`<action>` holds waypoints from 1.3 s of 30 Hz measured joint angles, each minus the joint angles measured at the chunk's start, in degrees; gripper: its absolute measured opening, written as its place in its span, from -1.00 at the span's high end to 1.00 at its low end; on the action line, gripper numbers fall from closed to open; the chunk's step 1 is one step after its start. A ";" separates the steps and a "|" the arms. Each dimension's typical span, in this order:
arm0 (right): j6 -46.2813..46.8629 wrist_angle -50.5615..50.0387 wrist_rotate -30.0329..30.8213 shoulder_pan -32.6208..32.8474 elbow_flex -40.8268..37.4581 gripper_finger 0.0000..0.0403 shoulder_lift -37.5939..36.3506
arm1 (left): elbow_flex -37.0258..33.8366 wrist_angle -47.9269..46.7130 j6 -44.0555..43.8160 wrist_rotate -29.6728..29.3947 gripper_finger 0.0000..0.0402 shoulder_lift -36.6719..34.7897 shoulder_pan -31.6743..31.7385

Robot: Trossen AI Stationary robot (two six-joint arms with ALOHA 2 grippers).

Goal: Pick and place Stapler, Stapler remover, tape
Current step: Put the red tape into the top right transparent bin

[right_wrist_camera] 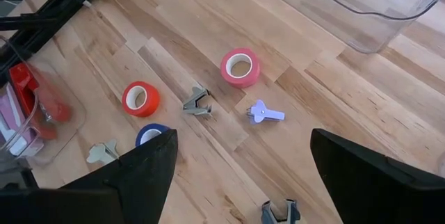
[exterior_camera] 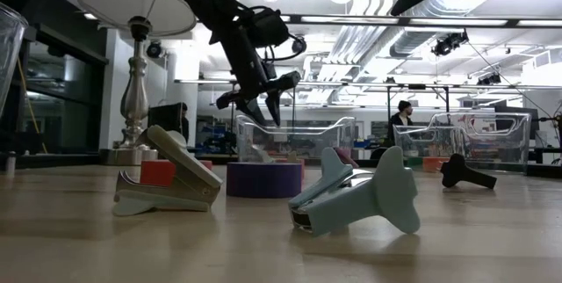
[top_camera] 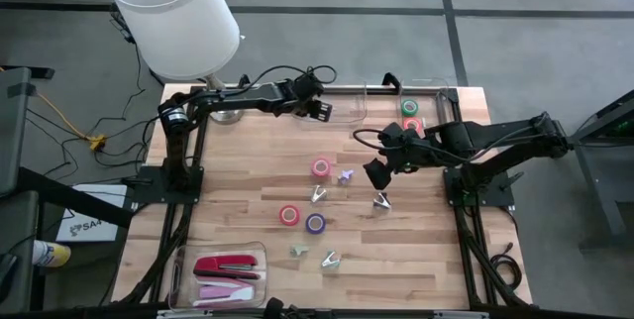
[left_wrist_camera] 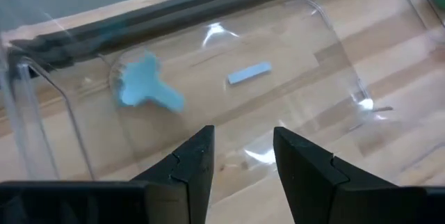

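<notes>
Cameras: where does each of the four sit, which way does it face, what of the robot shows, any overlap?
High: overhead, straight down; both arms, left gripper over the clear bin, right gripper mid-table.
Low: table height, level across; an arm from above, staple remover close.
Left wrist: down into that bin; own fingers apart.
Right wrist: down at the table; own fingers wide.
Shared: pink tape shows in high and right wrist.

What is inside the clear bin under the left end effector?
The clear bin holds one light blue staple remover lying on its floor. A pale blue label shows there too. The end effector's fingers hide its near edge.
</notes>
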 joint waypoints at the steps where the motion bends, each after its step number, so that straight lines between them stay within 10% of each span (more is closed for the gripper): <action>1: 0.00 0.00 0.00 0.00 0.00 -0.59 0.00 | 0.00 0.07 0.08 0.78 0.27 -0.05 0.00; 15: 1.51 -2.80 -2.08 0.00 0.00 -0.59 0.00 | 11.33 -8.49 18.13 21.97 0.27 -0.27 -1.32; 39: -1.34 -4.24 -2.90 0.17 0.00 -0.59 0.01 | 16.36 -48.23 17.74 11.17 0.27 -5.09 -16.32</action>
